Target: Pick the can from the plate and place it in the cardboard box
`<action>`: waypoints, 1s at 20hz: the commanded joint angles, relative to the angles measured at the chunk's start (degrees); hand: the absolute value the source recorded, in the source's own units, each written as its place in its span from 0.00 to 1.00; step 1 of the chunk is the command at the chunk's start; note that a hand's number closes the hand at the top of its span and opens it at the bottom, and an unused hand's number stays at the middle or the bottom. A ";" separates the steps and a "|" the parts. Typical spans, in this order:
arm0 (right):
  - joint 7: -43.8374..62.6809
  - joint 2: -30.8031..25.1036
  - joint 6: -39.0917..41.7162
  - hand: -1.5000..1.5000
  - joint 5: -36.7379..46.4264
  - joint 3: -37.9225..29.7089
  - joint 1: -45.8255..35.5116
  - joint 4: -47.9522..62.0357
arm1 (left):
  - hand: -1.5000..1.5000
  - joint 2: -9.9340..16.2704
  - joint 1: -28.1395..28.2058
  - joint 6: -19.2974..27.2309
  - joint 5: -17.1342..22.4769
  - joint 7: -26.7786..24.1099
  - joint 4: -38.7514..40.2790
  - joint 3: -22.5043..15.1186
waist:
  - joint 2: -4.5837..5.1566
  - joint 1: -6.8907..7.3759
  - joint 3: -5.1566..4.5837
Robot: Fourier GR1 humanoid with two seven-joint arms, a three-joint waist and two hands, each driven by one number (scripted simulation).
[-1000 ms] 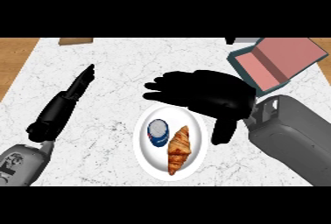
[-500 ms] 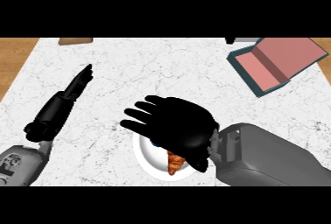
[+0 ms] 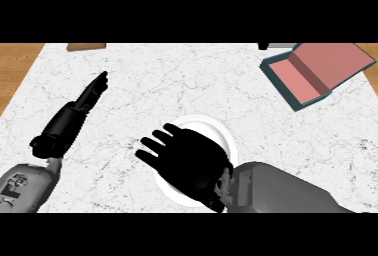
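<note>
Head view, right hand: the right hand (image 3: 188,165) lies palm-down over the white plate (image 3: 215,127). A second ago it hovered above and to the right of the plate; half a second ago it was partly across; now it covers most of the plate.
Head view, fingers of the right hand: they spread toward the plate's left rim. Whether they are curled on anything beneath cannot be told.
Head view, can: hidden. It stood on the plate's left half a second ago, so it is judged to sit under the palm, not yet lifted.
Head view, can's axis: unseen now. Earlier its round top faced up, so its long axis is judged upright.
Head view, meaning for the task: the reach looks finished and the grasp is judged to be the step in hand.
Head view, cardboard box (image 3: 317,72): open, at the counter's far right corner, well apart from the plate.
Head view, left hand (image 3: 92,92): resting at the left, fingers straight and together, unchanged.
</note>
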 commanded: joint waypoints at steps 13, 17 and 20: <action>-5.78 6.83 -3.48 0.00 19.98 1.44 6.22 7.95 | 0.50 -3.49 3.36 -4.39 -4.07 3.25 -6.01 4.85 | 0.01 0.22 0.02; -11.84 8.32 -7.41 0.00 23.58 -1.46 3.72 16.51 | 0.50 -4.71 0.44 -6.28 -5.57 0.77 -0.30 6.47 | 0.12 0.19 0.01; -13.91 10.03 -8.27 0.00 24.90 -2.04 5.02 19.60 | 0.50 -4.87 3.97 -5.65 -6.38 3.76 -7.20 6.63 | 0.04 0.45 0.02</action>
